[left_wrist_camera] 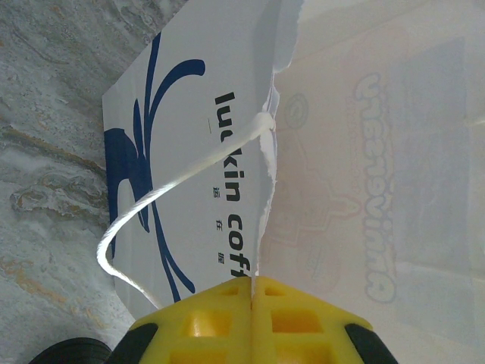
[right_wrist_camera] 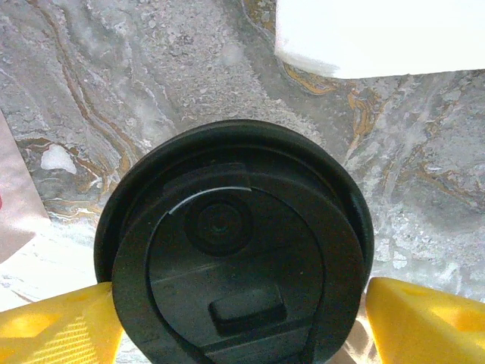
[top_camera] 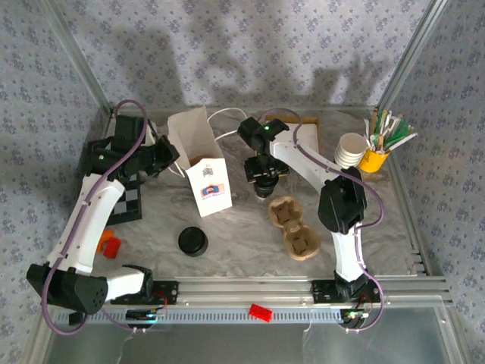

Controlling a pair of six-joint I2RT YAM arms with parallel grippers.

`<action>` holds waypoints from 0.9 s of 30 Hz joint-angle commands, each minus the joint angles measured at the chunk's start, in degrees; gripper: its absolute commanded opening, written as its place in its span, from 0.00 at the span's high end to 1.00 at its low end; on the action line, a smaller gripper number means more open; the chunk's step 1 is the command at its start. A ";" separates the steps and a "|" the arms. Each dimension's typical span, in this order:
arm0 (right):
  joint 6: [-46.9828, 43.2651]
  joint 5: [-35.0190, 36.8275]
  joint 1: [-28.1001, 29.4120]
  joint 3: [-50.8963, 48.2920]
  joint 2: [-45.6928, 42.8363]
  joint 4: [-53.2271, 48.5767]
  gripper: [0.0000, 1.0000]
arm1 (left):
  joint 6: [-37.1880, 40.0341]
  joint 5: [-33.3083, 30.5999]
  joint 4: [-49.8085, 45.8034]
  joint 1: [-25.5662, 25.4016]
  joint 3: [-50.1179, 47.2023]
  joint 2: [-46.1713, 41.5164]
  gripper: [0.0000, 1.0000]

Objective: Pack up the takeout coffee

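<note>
The cardboard cup carrier [top_camera: 294, 227] lies on the table [top_camera: 242, 231] with both wells empty, so packing is judged not yet begun. Just beyond it, the coffee cup [top_camera: 264, 187] stands on the table between the widely spread jaws of the right claw [right_wrist_camera: 239, 292]; whether they grip it cannot be told. Farthest back, the left claw [left_wrist_camera: 250, 292] is clamped on the edge of the standing paper bag [top_camera: 201, 163].

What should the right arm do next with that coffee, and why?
Probably close the right gripper on the coffee. Its jaws stand open on either side of the cup, level with the dark top, so the cup is framed, though whether they already grip it cannot be told. The left gripper pinches the bag edge, holding it ready.
</note>
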 commanded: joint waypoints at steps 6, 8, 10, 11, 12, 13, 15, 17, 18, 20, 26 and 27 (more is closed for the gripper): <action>-1.57 -1.72 -0.47 1.24 1.89 -1.85 0.18 | 0.01 0.91 -0.03 0.20 -0.74 -0.82 0.96; -2.08 -2.18 -0.58 1.25 1.92 -1.64 0.18 | 0.01 0.94 -0.02 0.19 -0.74 -0.88 0.96; -2.34 -2.46 -0.83 1.38 2.09 -1.82 0.17 | 0.01 0.96 -0.03 0.20 -0.76 -0.87 0.96; -2.51 -2.43 -0.90 1.42 2.19 -1.99 0.17 | -0.02 0.96 -0.02 0.20 -0.74 -0.88 0.96; -2.75 -2.48 -0.99 1.36 2.19 -1.88 0.18 | -0.01 0.95 -0.03 0.20 -0.74 -0.83 0.96; -2.95 -2.54 -0.98 1.31 2.19 -1.78 0.18 | 0.01 0.96 0.10 0.20 -0.69 -0.83 0.96; -3.36 -2.55 -1.17 1.30 2.27 -1.78 0.20 | 0.02 0.96 0.06 0.20 -0.74 -0.80 0.96; -3.77 -2.76 -1.23 1.25 2.04 -1.68 0.24 | 0.03 0.96 0.06 0.20 -0.65 -0.79 0.96; -4.04 -2.85 -1.15 1.25 1.93 -1.58 0.25 | 0.00 0.95 0.13 0.20 -0.64 -0.72 0.96; -4.64 -3.15 -1.15 1.29 1.77 -1.40 0.26 | 0.05 0.98 0.15 0.20 -0.60 -0.69 0.96; -5.38 -3.24 -1.07 2.62 1.18 -2.23 0.29 | 0.04 0.96 0.15 0.20 -0.50 -0.63 0.97; -5.41 -3.37 -1.09 2.81 0.92 -2.46 0.29 | 0.00 0.96 0.15 0.20 -0.48 -0.63 0.97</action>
